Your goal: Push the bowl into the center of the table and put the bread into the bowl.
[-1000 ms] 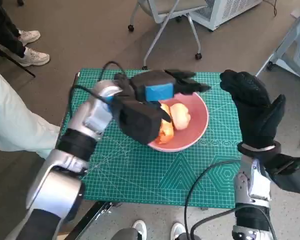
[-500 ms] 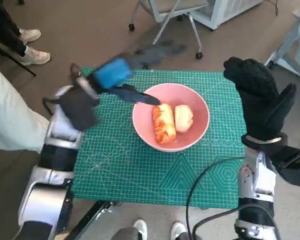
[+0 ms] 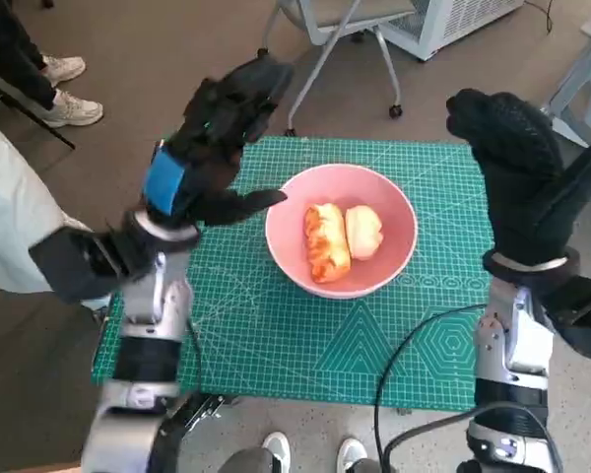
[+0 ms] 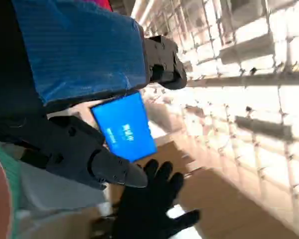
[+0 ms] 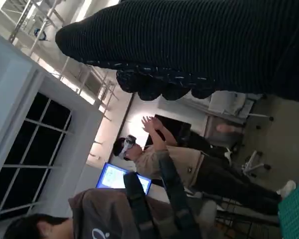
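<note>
A pink bowl (image 3: 389,258) sits near the middle of the green cutting mat (image 3: 276,335) in the head view. Two pieces of bread (image 3: 325,241) lie inside it, a browned long one beside a paler round one (image 3: 363,232). My left hand (image 3: 212,148) is raised above the mat's left side, fingers spread, holding nothing, clear of the bowl. My right hand (image 3: 517,172) is raised upright to the right of the bowl, fingers apart and empty. The left wrist view shows my left hand (image 4: 84,59) and, beyond it, my gloved right hand (image 4: 152,209).
A chair on castors (image 3: 325,39) stands behind the table. A person's shoes (image 3: 64,94) and pale clothing (image 3: 20,227) are at the left. Feet (image 3: 310,453) show at the table's near edge. People (image 5: 179,164) appear in the right wrist view.
My left hand has pulled back from over the bowl, swinging left and lifting upright. The bread now lies uncovered in the bowl. My right hand has barely moved.
</note>
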{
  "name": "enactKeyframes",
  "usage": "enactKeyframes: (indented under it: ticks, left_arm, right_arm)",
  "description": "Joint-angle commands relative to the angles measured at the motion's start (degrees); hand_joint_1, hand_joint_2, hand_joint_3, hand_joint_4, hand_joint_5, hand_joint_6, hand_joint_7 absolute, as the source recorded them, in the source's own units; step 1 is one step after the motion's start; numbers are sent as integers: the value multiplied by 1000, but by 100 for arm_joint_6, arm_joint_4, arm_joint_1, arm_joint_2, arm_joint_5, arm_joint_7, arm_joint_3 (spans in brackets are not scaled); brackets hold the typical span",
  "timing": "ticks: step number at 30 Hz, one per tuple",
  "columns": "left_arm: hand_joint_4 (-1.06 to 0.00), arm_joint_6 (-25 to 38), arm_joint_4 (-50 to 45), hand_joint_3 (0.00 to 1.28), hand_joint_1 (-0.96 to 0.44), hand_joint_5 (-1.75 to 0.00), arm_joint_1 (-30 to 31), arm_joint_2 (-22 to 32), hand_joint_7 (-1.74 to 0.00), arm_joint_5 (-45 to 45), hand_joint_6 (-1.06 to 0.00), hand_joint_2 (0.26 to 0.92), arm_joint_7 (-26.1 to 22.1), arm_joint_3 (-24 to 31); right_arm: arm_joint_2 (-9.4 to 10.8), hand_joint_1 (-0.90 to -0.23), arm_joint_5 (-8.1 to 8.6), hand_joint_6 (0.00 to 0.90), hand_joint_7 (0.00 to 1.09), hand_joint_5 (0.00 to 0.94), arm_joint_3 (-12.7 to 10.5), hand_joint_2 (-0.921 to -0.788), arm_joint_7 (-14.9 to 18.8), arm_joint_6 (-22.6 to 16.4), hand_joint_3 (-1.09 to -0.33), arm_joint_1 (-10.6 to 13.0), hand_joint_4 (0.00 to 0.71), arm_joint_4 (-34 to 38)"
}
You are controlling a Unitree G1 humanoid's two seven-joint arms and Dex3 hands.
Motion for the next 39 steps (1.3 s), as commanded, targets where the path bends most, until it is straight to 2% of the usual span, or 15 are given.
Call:
enactKeyframes:
  ticks: [1,14,39]
  left_arm:
    - [-139,-344,29,262,-593,-2,48,-78,-594,-23,1,921,-18,155]
    - [-135,-1157,553,345,-654,-3,-208,-234,-536,356,-1,921,557,393]
    - [-128,-1067,838,368,-655,0,-355,-95,-481,219,1,921,179,335]
  right_arm:
    - [-33,-692,-114,126,382,0,16,-921,-42,-67,-691,-68,208,206]
    - [21,-667,-283,118,396,0,84,-921,-119,-240,-710,-194,203,460]
    - [13,-672,-234,112,419,7,-11,-921,-179,-518,-699,-205,225,786]
